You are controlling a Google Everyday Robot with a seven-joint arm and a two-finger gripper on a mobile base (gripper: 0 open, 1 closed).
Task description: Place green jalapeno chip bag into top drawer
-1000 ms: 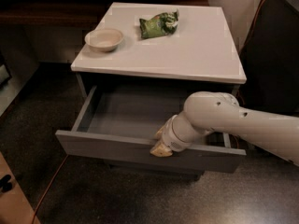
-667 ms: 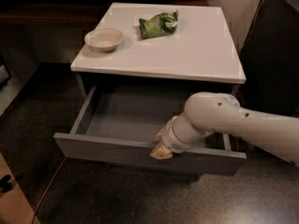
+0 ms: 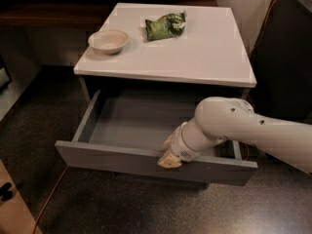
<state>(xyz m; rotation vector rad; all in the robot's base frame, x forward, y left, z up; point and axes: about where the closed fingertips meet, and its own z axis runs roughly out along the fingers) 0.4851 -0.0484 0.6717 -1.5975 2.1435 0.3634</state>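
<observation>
The green jalapeno chip bag [image 3: 165, 26] lies wrinkled on the white cabinet top [image 3: 195, 52], toward the back, right of a beige bowl [image 3: 108, 40]. The top drawer [image 3: 146, 160] is pulled far out, and its grey inside shows nothing in it. My gripper [image 3: 168, 156] is at the drawer's front panel, right of its middle, with the tan fingertips against the panel's top edge. The white arm reaches in from the right and covers the drawer's right part. The gripper is far from the bag.
A dark cabinet or wall [image 3: 282, 57] stands right of the white-topped cabinet. A dark shelf [image 3: 44, 13] runs behind at left. An orange cable [image 3: 48, 199] lies on the speckled floor at front left. A tan object [image 3: 12, 204] sits at the bottom left corner.
</observation>
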